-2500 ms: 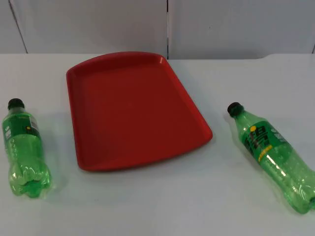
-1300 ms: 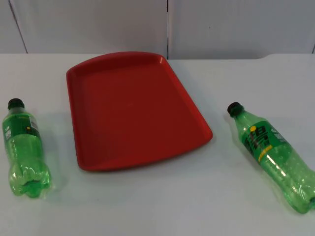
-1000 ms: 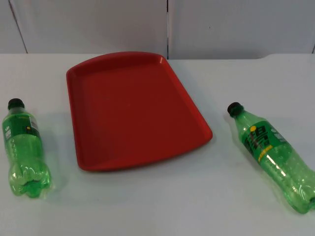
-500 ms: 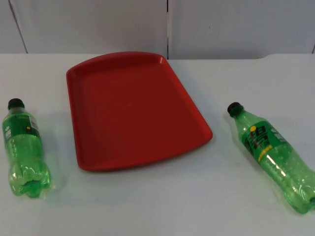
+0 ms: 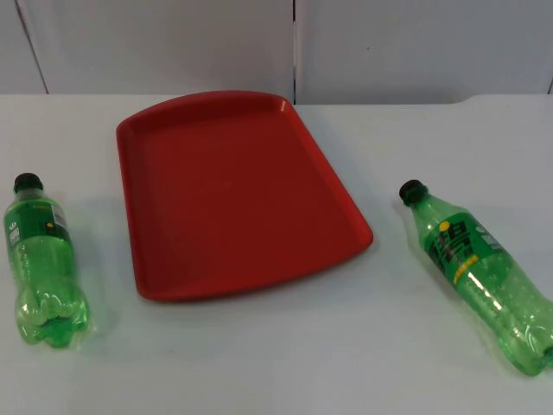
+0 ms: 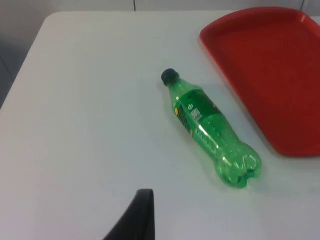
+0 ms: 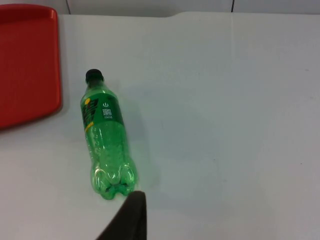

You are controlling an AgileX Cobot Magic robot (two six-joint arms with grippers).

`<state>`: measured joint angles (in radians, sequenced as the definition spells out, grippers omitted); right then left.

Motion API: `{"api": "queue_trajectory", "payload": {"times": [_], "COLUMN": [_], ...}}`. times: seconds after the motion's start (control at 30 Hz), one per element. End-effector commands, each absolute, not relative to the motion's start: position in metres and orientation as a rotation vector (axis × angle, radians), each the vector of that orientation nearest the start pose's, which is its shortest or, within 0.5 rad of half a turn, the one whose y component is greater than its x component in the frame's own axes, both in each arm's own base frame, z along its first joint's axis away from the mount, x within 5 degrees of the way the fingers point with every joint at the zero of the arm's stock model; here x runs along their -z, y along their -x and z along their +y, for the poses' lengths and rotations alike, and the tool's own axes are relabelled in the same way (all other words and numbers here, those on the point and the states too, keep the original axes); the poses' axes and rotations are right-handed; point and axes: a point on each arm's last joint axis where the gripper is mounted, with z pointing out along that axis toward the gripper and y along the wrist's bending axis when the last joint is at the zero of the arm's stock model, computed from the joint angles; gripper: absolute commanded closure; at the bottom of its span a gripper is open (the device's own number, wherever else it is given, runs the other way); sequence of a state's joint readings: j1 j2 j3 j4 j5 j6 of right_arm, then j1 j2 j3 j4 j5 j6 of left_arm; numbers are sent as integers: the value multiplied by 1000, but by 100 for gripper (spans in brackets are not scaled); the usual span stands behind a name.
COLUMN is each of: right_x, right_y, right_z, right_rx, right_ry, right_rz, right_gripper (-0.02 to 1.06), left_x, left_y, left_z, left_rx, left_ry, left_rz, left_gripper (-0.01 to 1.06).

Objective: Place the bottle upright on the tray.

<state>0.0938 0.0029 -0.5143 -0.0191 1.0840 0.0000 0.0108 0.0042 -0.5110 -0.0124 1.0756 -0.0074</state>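
white table (image 5: pixel 259 354) | red tray (image 5: pixel 233 194) ctr | green bottles lying L (image 5: pixel 41 259) + R (image 5: pixel 475 272)

Top cam: fixed, looks down + fwd over the white worktop (image 5: pixel 259 354) to the grey partition wall (image 5: pixel 173 43) at the back; widest view, takes in the red tray (image 5: pixel 233 194) w/ a green bottle lying on each side. Left wrist cam: looks along its arm onto the worktop, closer in, sees the left bottle (image 6: pixel 210 130) and one edge of the tray; a black fingertip (image 6: pixel 137 217) at the frame edge. Right wrist cam: same setup, sees the right bottle (image 7: pixel 105 135), a tray corner, its own fingertip (image 7: pixel 130 217). Each wrist view shares its bottle + tray edge w/ the top view; the two wrist views share the tray alone.
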Motion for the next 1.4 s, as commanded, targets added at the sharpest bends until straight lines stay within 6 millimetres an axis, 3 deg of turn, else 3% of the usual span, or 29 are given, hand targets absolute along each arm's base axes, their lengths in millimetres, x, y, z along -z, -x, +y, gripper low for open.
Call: {"api": "queue_trajectory", "payload": {"times": [0.0,0.13,0.5,1.07,1.37], "right_x": [-280,-280,-280,-280,-280], "right_y": [7,7,7,7,7], "right_z": [-2,-2,-2,-2,-2], "right_rx": [-26,-26,-26,-28,-28], "right_ry": [92,92,92,92,92], "right_rz": [2043,2043,2043,2043,2043], "right_gripper": [-1,-1,-1,-1,-1], "left_x": [-288,-297,-310,-315,-302], "left_y": [9,10,-13,-71,-113], "left_z": [-2,-2,-3,-5,-4], "left_rx": [30,25,60,106,104], "left_ry": [24,24,27,49,66], "left_rz": [2007,1995,2049,2113,2236], "left_gripper": [0,0,0,0,0]}}
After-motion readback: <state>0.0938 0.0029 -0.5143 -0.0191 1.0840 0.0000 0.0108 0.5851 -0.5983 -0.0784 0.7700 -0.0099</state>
